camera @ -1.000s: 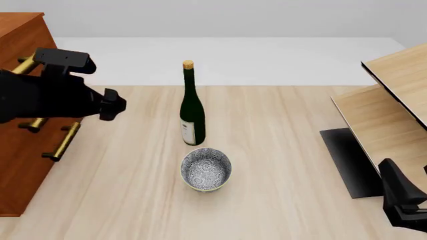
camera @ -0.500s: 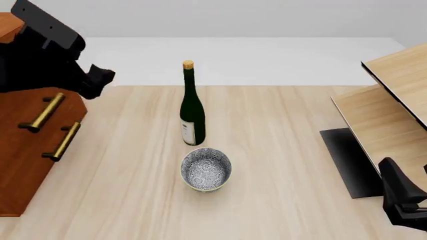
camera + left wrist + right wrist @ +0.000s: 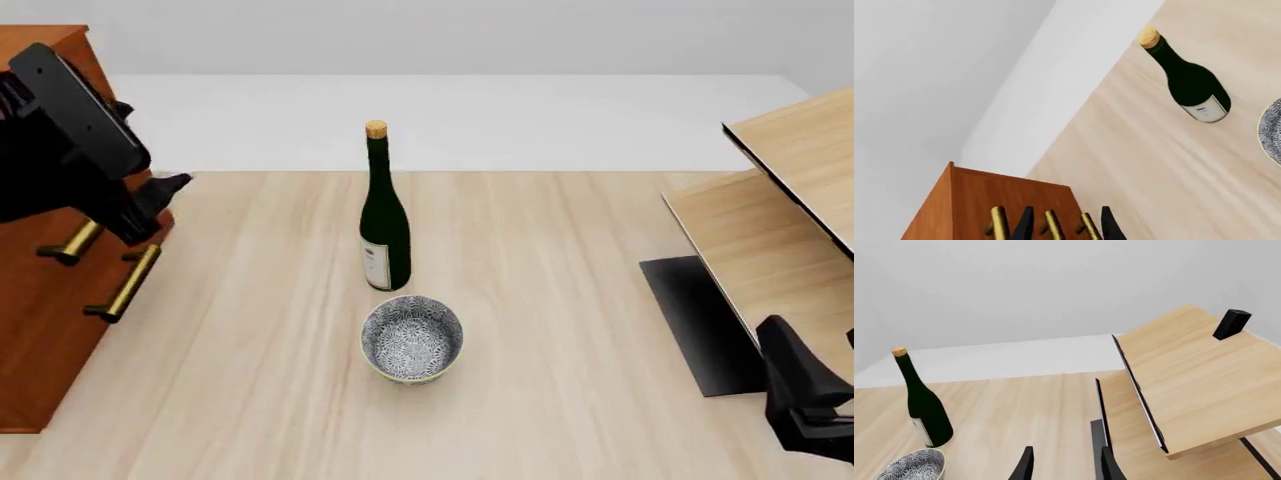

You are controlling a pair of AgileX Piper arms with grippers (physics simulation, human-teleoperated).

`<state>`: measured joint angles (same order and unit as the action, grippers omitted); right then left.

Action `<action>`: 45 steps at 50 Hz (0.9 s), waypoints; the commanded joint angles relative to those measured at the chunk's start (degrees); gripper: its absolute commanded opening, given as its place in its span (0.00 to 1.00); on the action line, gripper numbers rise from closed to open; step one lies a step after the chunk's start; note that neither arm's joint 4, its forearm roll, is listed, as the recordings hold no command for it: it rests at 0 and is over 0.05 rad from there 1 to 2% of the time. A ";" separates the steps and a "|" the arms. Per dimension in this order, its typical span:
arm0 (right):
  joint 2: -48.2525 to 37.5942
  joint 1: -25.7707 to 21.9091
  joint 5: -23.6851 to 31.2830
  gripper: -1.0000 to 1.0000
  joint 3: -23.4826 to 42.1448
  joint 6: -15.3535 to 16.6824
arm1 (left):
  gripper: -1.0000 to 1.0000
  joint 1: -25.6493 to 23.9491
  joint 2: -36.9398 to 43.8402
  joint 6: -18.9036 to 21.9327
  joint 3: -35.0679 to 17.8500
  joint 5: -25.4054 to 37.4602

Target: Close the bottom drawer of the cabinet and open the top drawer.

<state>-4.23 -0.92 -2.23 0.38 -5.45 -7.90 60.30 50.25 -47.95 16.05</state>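
- Left gripper [image 3: 1064, 227]: black pointed fingers parted, bare, clear of the brass bar handles [image 3: 1053, 226] of the reddish-brown wooden cabinet [image 3: 40, 300].
- Right gripper [image 3: 1066, 465]: fingers parted, holding nothing.

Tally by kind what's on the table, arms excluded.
Cabinet: 1
Wine bottle: 1
Patterned bowl: 1
Light-wood slanted panel stand: 1
Total: 4
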 commanded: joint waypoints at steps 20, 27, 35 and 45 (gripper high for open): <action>-0.01 -0.11 0.03 1.00 0.02 -0.29 | 1.00 7.86 -7.15 14.79 4.56 -2.03; 0.12 -0.15 0.16 1.00 0.04 -0.34 | 1.00 9.85 -8.06 16.86 5.59 -2.99; 0.08 -0.22 0.18 1.00 0.05 -0.37 | 1.00 13.08 -9.37 20.36 8.61 -5.86; -0.01 -0.28 0.10 1.00 0.05 -0.47 | 1.00 14.89 -8.06 21.66 9.32 -8.02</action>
<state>-4.22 -1.14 -2.12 0.42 -5.84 4.82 51.95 69.84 -39.87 10.13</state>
